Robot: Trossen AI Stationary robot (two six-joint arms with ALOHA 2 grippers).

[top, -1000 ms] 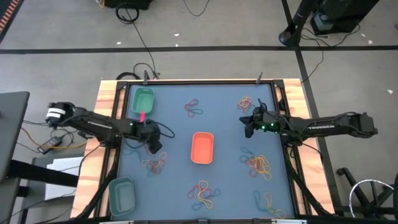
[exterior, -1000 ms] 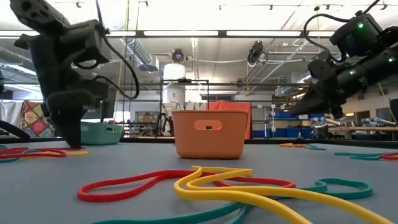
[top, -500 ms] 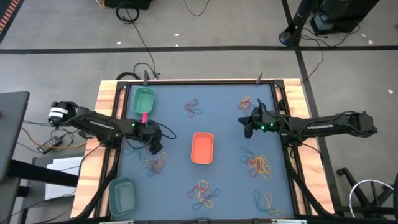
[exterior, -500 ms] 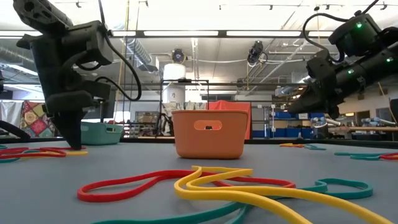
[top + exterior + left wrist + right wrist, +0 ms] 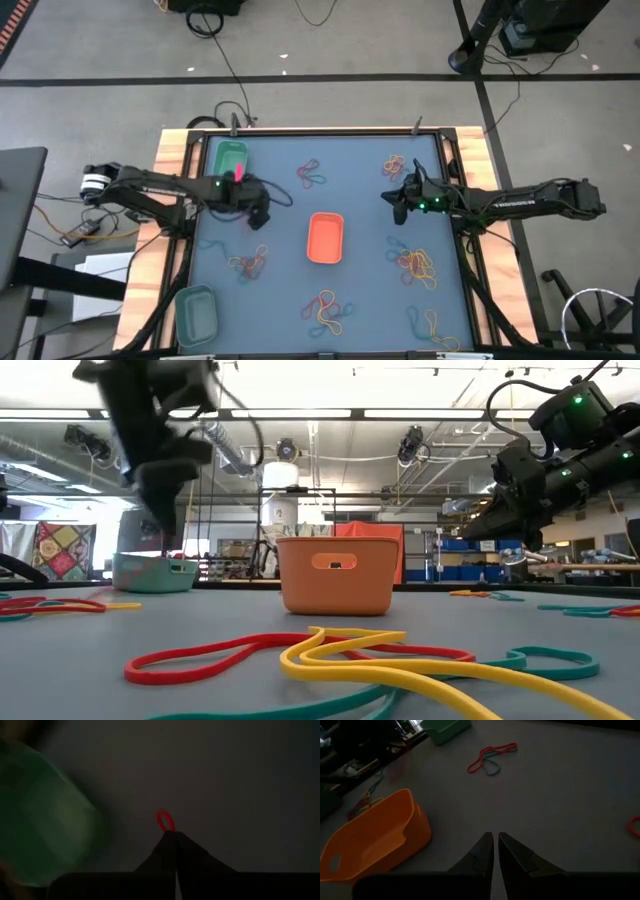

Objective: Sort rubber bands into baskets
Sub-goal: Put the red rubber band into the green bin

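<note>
While pinched, a red rubber band (image 5: 165,819) protrudes from the left claw (image 5: 175,836).

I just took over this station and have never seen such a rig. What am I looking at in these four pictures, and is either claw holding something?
Two dark robot arms work over a table. One picture looks straight down, one looks level across the tabletop, and one comes from each wrist. Rubber bands lie in scattered clusters around an orange basket, a bright green basket and a dull teal basket. The left claw, near the bright green basket, is shut on a red rubber band. The right claw hangs nearly closed, holding nothing visible.
</note>
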